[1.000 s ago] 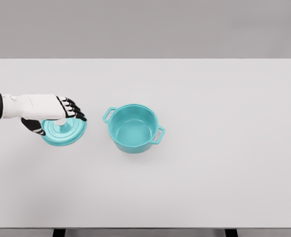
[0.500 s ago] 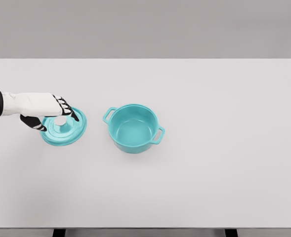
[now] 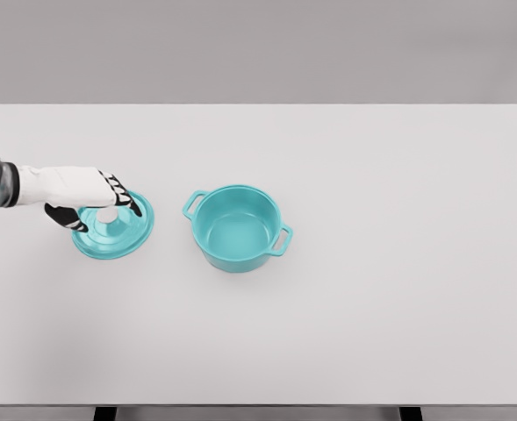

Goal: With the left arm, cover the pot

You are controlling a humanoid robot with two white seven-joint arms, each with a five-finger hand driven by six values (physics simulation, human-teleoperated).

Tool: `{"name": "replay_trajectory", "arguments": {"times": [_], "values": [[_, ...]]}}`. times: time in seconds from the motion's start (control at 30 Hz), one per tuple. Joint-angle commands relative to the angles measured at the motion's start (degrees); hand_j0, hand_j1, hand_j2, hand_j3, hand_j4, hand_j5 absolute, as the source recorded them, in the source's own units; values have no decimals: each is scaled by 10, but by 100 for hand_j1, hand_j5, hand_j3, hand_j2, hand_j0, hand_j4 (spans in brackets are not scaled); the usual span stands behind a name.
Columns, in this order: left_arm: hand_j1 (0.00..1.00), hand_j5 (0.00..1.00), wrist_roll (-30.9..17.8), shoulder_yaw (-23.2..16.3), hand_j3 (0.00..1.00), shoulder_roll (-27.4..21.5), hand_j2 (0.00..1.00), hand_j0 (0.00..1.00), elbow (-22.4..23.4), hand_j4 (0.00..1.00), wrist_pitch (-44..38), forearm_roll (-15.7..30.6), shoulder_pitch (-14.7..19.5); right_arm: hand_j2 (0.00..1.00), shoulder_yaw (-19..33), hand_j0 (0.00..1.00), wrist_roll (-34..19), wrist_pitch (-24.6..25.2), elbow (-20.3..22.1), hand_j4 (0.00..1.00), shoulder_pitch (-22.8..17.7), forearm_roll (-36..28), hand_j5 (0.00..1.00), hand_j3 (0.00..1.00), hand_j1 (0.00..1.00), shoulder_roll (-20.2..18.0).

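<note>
Left robot hand [image 3: 96, 209] curls over the pale knob [image 3: 107, 215] of the teal lid [image 3: 113, 232], fingers closing on it — whether they grip yet is unclear. That lid lies flat on the surface [image 3: 398, 307], just beside the open pot [image 3: 237, 228]; it looks rigid, smooth, probably weighty — the knob is the hold.

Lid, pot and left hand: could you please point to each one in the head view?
lid [image 3: 118, 241]: head view, on the teal front part of its top.
pot [image 3: 237, 230]: head view, on its inner bottom.
left hand [image 3: 82, 195]: head view, on the white back of the hand, over the lid's knob.
</note>
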State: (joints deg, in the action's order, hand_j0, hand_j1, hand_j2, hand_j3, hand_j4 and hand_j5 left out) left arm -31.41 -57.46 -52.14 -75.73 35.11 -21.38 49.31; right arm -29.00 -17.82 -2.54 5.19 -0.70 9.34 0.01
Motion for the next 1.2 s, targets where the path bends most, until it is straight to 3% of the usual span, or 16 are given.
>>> {"name": "replay_trajectory", "arguments": {"times": [0.0, 0.3, 0.73, 1.17], "values": [[83, 83, 0, 1, 83, 5, 83, 83, 13, 83, -1, -3, -1, 100, 0, 100, 0, 0, 0, 100, 0, 0, 100, 100, 100, 0], [76, 76, 0, 0, 76, 9, 76, 76, 15, 76, -1, -4, -1, 100, 0, 100, 0, 0, 0, 100, 0, 0, 100, 100, 100, 0], [51, 51, -1, -4, 51, 9, 51, 51, 14, 51, -1, -4, -1, 100, 0, 100, 0, 0, 0, 100, 0, 0, 100, 100, 100, 0], [49, 49, -5, -4, 49, 1, 49, 49, 8, 49, -1, 3, 19, 100, 0, 100, 0, 0, 0, 100, 0, 0, 100, 100, 100, 0]]}}
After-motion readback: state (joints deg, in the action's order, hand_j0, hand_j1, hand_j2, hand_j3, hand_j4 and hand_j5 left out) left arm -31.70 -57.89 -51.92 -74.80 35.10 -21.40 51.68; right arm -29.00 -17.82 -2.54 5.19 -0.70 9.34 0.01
